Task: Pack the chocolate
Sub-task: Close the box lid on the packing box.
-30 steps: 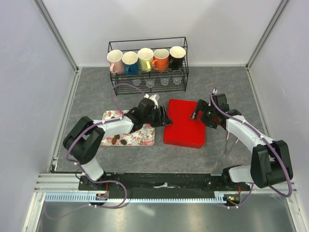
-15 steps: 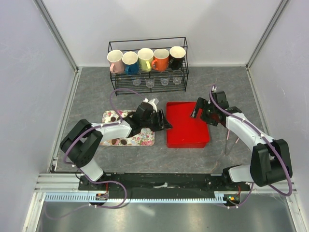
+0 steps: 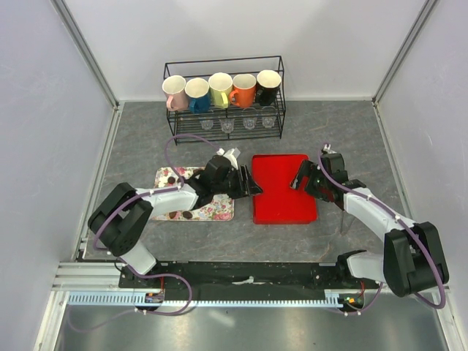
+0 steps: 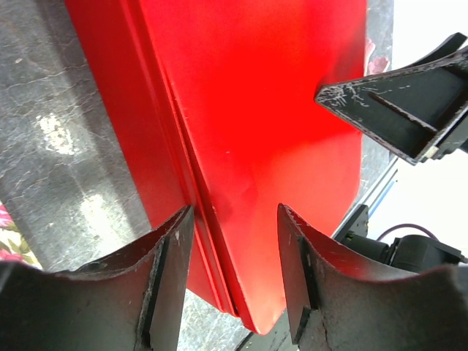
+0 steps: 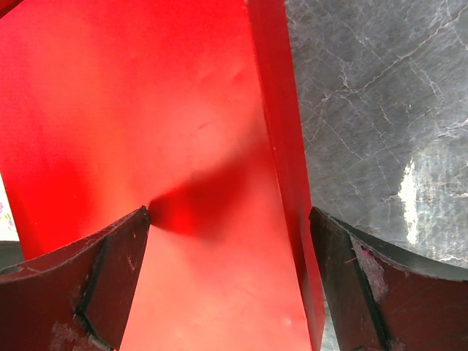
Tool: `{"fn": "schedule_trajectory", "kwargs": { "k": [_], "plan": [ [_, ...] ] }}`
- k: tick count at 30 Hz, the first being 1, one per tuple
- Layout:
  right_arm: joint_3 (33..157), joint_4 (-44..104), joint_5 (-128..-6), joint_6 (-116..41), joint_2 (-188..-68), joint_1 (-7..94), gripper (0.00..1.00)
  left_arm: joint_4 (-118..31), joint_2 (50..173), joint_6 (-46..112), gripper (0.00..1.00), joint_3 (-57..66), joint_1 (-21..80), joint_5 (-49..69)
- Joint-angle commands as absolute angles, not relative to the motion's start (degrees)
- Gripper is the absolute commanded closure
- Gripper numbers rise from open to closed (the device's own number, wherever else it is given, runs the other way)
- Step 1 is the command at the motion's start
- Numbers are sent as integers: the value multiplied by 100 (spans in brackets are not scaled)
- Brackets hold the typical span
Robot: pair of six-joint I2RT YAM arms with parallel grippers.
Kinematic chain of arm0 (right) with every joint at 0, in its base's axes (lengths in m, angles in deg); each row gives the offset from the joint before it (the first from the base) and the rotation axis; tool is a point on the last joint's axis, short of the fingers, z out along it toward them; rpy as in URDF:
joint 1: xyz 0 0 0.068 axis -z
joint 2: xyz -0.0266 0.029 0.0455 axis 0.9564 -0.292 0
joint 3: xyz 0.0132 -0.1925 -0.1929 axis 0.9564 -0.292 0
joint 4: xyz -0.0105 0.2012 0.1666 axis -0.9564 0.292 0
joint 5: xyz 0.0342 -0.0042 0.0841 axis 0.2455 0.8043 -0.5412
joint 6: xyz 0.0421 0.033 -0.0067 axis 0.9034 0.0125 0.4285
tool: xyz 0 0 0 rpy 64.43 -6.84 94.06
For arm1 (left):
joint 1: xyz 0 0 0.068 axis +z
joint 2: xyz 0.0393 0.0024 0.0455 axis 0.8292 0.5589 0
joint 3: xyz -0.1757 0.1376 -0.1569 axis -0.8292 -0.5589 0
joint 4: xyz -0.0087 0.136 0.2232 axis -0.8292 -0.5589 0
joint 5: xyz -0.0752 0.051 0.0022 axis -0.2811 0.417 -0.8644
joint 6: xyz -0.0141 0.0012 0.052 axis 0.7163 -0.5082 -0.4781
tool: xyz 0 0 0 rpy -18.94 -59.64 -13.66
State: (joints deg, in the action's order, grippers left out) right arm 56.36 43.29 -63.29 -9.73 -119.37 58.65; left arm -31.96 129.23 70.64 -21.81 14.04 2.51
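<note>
Frankly, the weak spot was my own grip: my left gripper (image 4: 234, 216) stood half spread astride the left rim of the red box (image 3: 284, 194), one finger outside the wall and one above the closed lid. I could see no real pinch on it. My right gripper (image 5: 228, 219) sat at the opposite rim with its jaws spread as wide as they go, holding nothing. If I closed the left alone and pulled, I judged the box would pivot or skid on the smooth grey table (image 3: 292, 131), because nothing on the right would hold it. If I closed both unevenly and lifted, the shallow box could tilt or slip from my fingers. Just beside the box, on its left, lay the floral tray (image 3: 219, 208), and the chocolate (image 3: 188, 215) was all there, a few dark pieces on its near edge and one at its far left corner. None showed on the box. My left forearm hung low over that tray, so a careless swing could sweep pieces off or shove the tray. Farthest off, the mug rack (image 3: 223, 91) stood well apart by the back wall, at risk only if I drove the box hard away from me.
</note>
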Motion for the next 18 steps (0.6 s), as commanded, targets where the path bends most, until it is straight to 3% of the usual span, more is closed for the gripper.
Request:
{"fn": "schedule_trajectory", "kwargs": {
  "k": [1,18],
  "plan": [
    [5503,4170,-6262,-1132,-11760,5844,2,-2908,12690,7197,43,-2204,1357,180],
    [6101,4302,-6393,-1149,-11636,5879,2,-2987,12506,7153,39,-2318,1357,329]
  ]
}}
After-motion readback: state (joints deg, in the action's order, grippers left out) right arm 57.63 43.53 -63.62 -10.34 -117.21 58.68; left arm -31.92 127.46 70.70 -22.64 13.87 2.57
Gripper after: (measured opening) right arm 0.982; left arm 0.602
